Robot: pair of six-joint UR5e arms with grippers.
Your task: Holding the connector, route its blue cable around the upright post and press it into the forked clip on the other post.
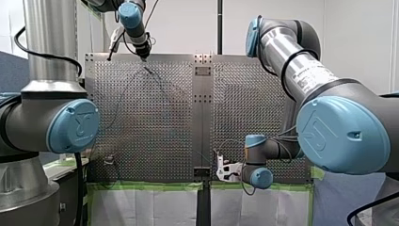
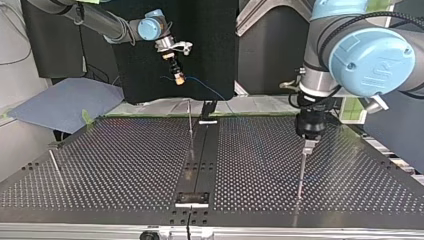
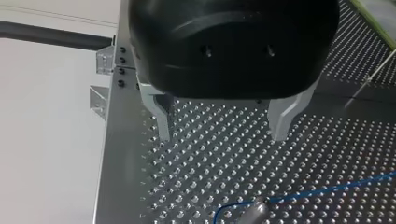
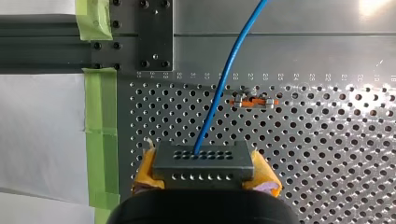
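My right gripper point(image 4: 205, 176), with yellow pads, is shut on a grey multi-hole connector point(image 4: 203, 158). A blue cable point(image 4: 224, 79) leaves the connector's face and runs ahead over the perforated plate. Ahead of it, an orange forked clip point(image 4: 254, 101) tops a post. In the top view this gripper point(image 2: 175, 70) hangs high over the far edge, the blue cable point(image 2: 210, 90) trailing from it. My left gripper point(image 3: 223, 136) is open and holds nothing. Ahead of it the blue cable point(image 3: 327, 189) bends around a blurred grey post top point(image 3: 254, 212). In the top view it point(image 2: 309, 142) sits just above an upright post point(image 2: 301, 172).
A thin upright rod point(image 2: 190, 120) stands near the table's centre seam point(image 2: 200, 160), under my right gripper. Another rod point(image 2: 55, 165) leans at the top view's left. Green tape point(image 4: 98, 140) lines the plate's edge beside white sheeting.
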